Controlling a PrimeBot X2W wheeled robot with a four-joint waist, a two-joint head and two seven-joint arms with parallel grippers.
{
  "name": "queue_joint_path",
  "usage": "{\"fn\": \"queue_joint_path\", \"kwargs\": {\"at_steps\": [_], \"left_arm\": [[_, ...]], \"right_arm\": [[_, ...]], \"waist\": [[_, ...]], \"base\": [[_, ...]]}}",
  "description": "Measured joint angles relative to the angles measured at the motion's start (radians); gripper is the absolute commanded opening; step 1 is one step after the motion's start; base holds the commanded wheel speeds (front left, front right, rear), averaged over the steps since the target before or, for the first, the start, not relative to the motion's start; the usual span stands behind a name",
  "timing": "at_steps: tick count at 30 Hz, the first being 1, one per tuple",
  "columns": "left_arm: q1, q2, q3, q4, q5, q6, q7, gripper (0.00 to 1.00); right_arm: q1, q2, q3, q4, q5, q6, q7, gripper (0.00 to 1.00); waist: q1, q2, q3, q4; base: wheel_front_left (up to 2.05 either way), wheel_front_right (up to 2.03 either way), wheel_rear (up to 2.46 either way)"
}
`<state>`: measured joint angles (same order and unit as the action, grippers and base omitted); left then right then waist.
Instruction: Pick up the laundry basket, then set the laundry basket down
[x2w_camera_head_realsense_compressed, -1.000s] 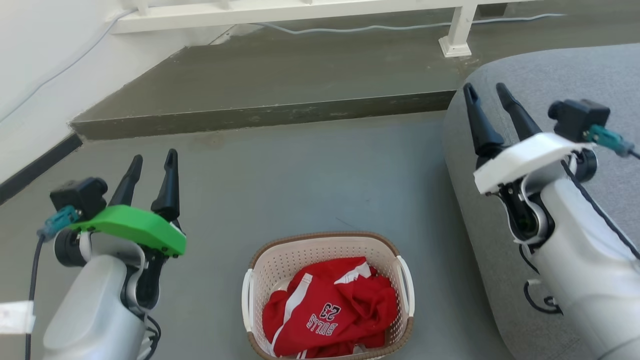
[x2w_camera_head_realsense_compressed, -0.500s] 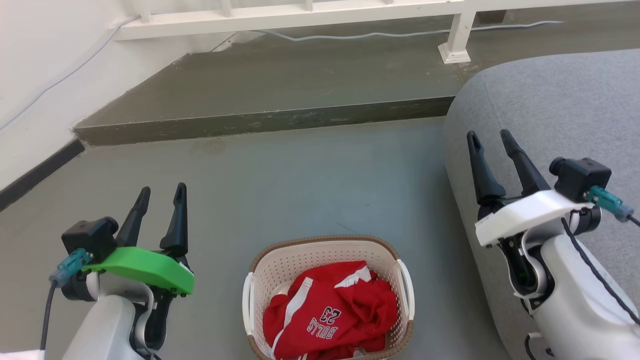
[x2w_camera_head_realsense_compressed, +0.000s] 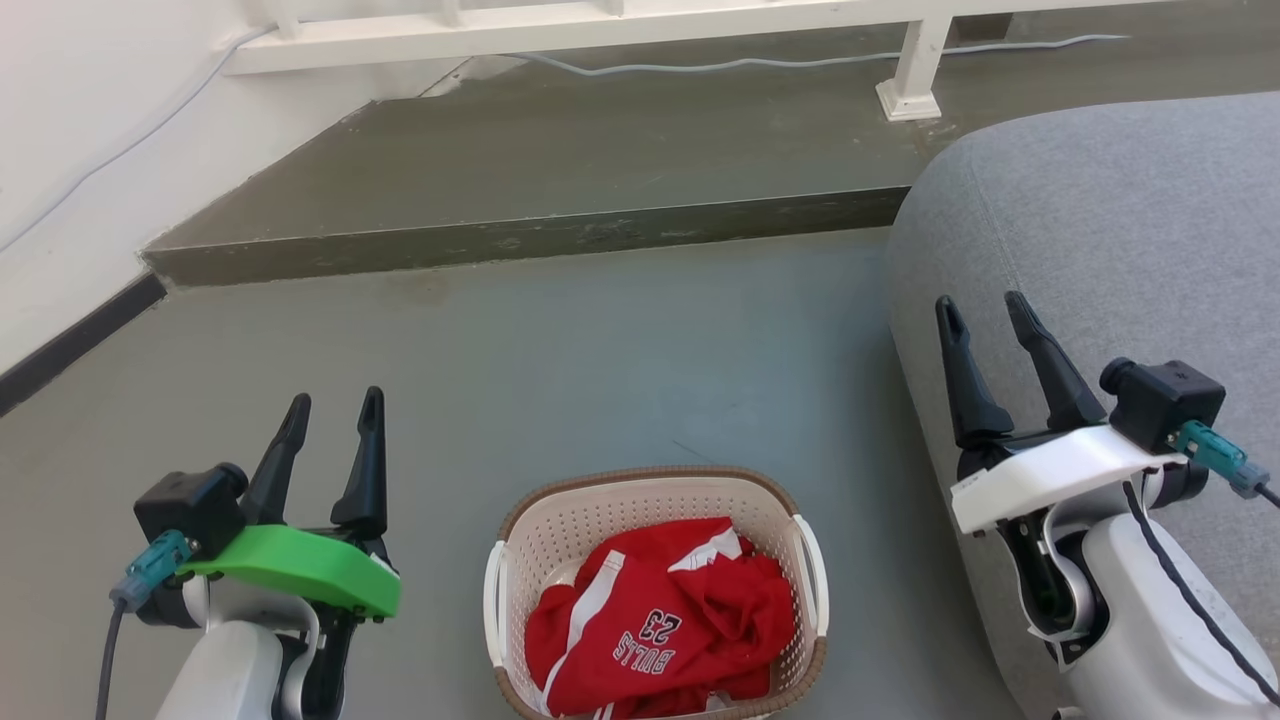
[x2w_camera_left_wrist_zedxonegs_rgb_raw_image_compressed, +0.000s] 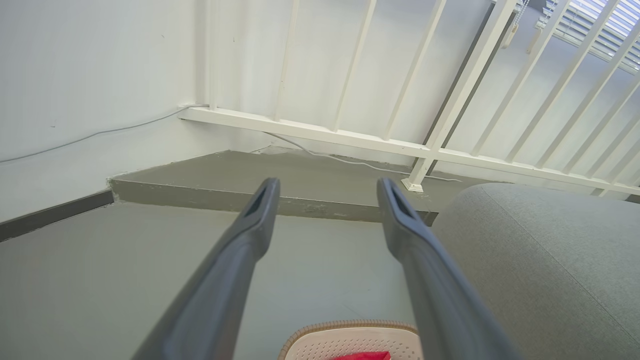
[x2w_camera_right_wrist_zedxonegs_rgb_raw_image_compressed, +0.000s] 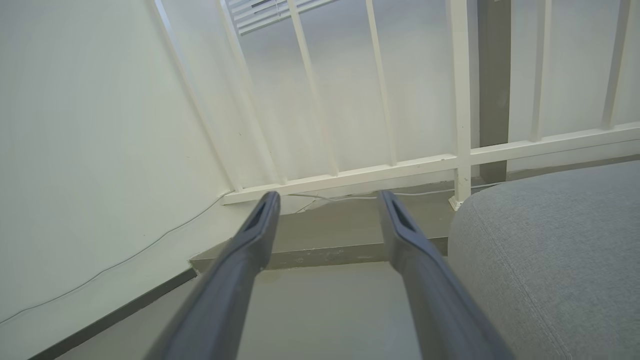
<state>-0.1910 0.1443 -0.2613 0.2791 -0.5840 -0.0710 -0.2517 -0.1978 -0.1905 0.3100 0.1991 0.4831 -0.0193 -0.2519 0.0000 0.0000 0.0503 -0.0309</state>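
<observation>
Sitting upright on the grey floor (x2w_camera_head_realsense_compressed: 600, 350), the laundry basket (x2w_camera_head_realsense_compressed: 590, 520) holds a crumpled red Bulls jersey (x2w_camera_head_realsense_compressed: 670, 610), and its white side handles (x2w_camera_head_realsense_compressed: 812, 570) stand free, with nothing gripping them. The left gripper (x2w_camera_head_realsense_compressed: 335, 400) hovers to the basket's left and the right gripper (x2w_camera_head_realsense_compressed: 980, 302) to its right. Both are well apart from the basket, raised above its rim, with fingers spread and empty. A basket resting on the floor between two open, clear grippers suits either a lift yet to come or a set-down already made, and the pictures do not settle which. In either case, good handling here probably means treating the two handles as the only sound holds. The perforated walls look thin and likely to flex, and the jersey is heaped toward the basket's near side, so an uneven hold could tip it. The grey sofa (x2w_camera_head_realsense_compressed: 1100, 220) lies close on the basket's right, under the right arm, so that arm has the least room to move.
</observation>
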Motion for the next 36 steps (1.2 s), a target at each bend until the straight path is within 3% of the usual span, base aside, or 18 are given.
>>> {"fn": "queue_joint_path", "kwargs": {"at_steps": [34,35,36], "left_arm": [[0.053,-0.041,0.069,-0.041,0.089,-0.028,0.000,1.00],[0.053,-0.042,0.067,-0.036,0.089,-0.030,0.000,0.00],[0.055,-0.043,0.064,-0.025,0.089,-0.030,0.002,0.00]], "right_arm": [[0.085,0.044,-0.083,-0.040,-0.095,0.031,0.000,1.00],[0.086,0.045,-0.083,-0.036,-0.098,0.030,0.000,0.00],[0.089,0.048,-0.081,-0.026,-0.098,0.030,0.000,0.00]], "waist": [[0.0000,0.0000,0.013,0.003],[0.0000,0.0000,0.013,0.003],[0.0000,0.0000,0.013,0.003]], "base": [[0.00,0.00,0.00],[0.00,0.00,0.00],[0.00,0.00,0.00]]}}
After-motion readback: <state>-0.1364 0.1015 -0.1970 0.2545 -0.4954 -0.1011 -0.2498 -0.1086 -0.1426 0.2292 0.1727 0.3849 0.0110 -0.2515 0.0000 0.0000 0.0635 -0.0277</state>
